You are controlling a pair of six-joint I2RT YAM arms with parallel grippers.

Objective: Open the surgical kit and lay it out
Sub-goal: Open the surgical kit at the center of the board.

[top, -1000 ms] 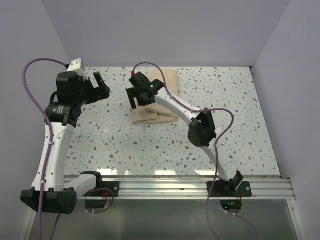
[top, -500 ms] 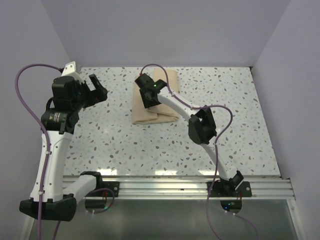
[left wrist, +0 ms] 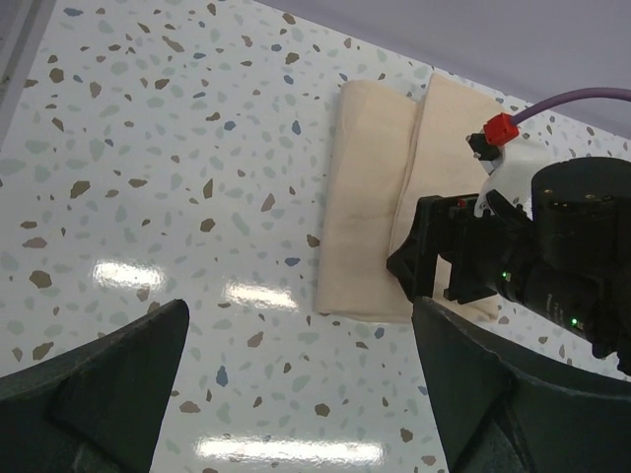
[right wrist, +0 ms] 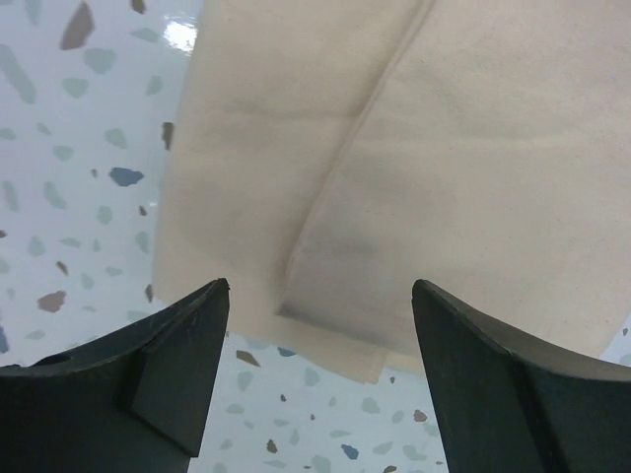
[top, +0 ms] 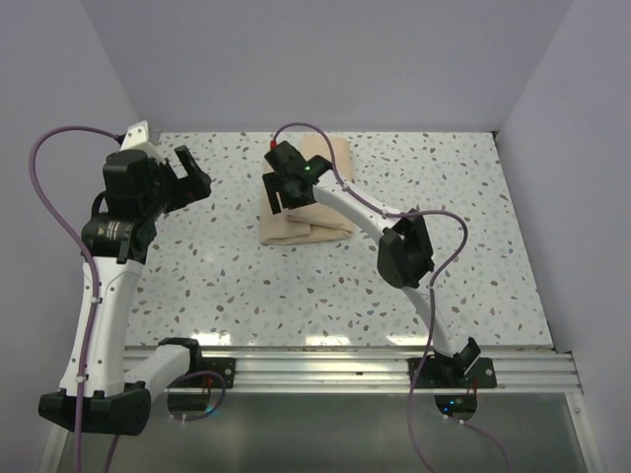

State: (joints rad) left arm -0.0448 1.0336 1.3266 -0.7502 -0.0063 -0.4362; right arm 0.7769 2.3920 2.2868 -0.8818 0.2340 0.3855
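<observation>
One folded wrap [top: 308,233] lies at the table's [top: 463,227] far middle, close to the back wall, with speckled surface showing wide on both sides and toward the arms. The right gripper [top: 277,193] hangs over its left half, jaws wide, gripping nothing; the left gripper [top: 193,169], open wider, is well apart to the left.

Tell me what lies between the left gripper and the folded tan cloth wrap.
Nothing but bare speckled tabletop: the left wrist view shows no object between the open left gripper and the folded tan cloth wrap. The top view agrees.
</observation>
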